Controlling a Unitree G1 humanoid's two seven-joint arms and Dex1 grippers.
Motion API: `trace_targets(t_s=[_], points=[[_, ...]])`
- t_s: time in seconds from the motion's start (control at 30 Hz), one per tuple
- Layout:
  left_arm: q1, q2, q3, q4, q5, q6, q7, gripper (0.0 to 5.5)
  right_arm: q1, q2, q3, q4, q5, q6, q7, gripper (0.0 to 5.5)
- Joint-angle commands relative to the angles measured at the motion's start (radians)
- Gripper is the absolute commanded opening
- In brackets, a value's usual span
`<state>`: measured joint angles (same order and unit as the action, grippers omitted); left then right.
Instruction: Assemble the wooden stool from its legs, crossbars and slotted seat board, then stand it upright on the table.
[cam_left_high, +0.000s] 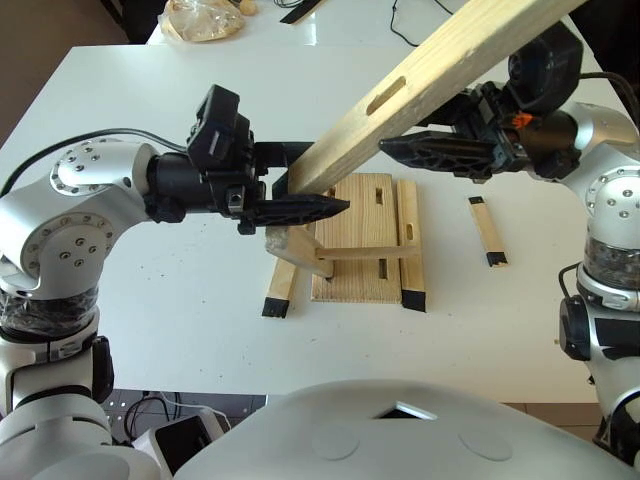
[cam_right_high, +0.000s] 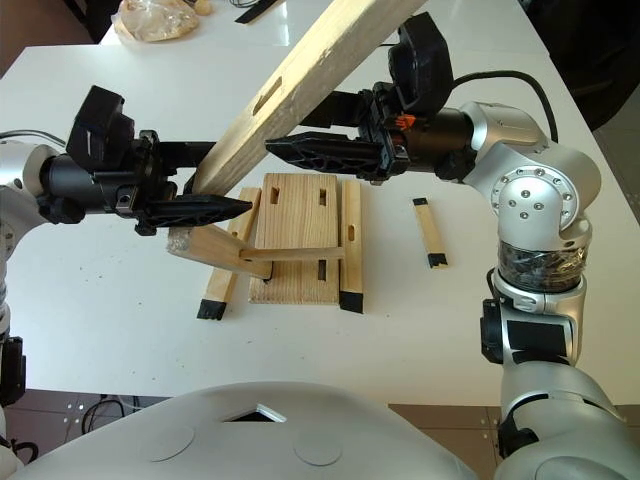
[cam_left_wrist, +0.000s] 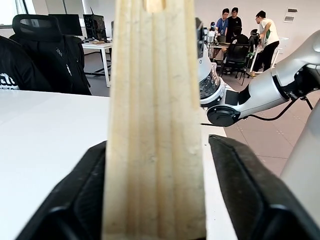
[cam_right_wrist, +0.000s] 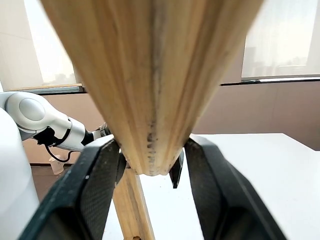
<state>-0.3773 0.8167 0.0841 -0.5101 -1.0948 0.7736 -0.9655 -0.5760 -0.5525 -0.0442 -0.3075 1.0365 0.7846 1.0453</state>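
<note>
A long wooden leg (cam_left_high: 440, 70) with an oval slot hangs slanted above the table. My left gripper (cam_left_high: 312, 180) is shut on its lower end, and my right gripper (cam_right_high: 300, 125) is shut on its middle. In the wrist views the leg (cam_left_wrist: 155, 125) fills the gap between black fingers (cam_left_wrist: 75, 200), and likewise the leg (cam_right_wrist: 150, 75) between fingers (cam_right_wrist: 97, 195). Beneath, the slotted seat board (cam_left_high: 365, 240) lies flat. A black-tipped leg (cam_left_high: 280, 285) lies by its left side and another leg (cam_left_high: 410, 250) by its right. A crossbar (cam_left_high: 370, 254) crosses over the board.
A short black-tipped wooden piece (cam_left_high: 487, 230) lies alone to the right of the board. A crumpled plastic bag (cam_left_high: 205, 18) and cables (cam_left_high: 300, 10) sit on the far table. The white table (cam_left_high: 120, 300) ends close in front of me.
</note>
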Motion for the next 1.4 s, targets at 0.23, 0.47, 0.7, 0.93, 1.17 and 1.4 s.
trace_targets(t_s=[0.23, 0.47, 0.7, 0.93, 1.17, 1.4], points=[[-0.108, -0.065, 0.048, 0.075, -0.051, 0.033, 0.121, 3.64, 0.014, -0.026, -0.028, 0.008, -0.052, -0.036, 0.007, 2.05], [-0.12, -0.066, 0.067, 0.067, -0.047, 0.031, 0.133, 3.64, 0.032, -0.112, -0.056, 0.066, -0.159, -0.1, 0.065, 2.05], [-0.012, 0.02, 0.095, 0.208, 0.171, -0.082, 0.029, 3.64, 0.125, -0.246, -0.069, 0.151, -0.287, -0.181, 0.168, 2.05], [0.189, 0.048, 0.062, 0.292, 0.366, -0.208, -0.075, 3.64, 0.291, -0.312, -0.078, 0.111, -0.334, -0.215, 0.234, 2.05], [0.424, 0.107, -0.002, 0.26, 0.545, -0.346, -0.194, 3.64, 0.446, -0.334, -0.071, -0.023, -0.338, -0.24, 0.27, 2.04], [0.455, 0.092, -0.047, 0.233, 0.602, -0.379, -0.212, 3.64, 0.508, -0.321, -0.009, -0.056, -0.431, -0.326, 0.26, 2.04]])
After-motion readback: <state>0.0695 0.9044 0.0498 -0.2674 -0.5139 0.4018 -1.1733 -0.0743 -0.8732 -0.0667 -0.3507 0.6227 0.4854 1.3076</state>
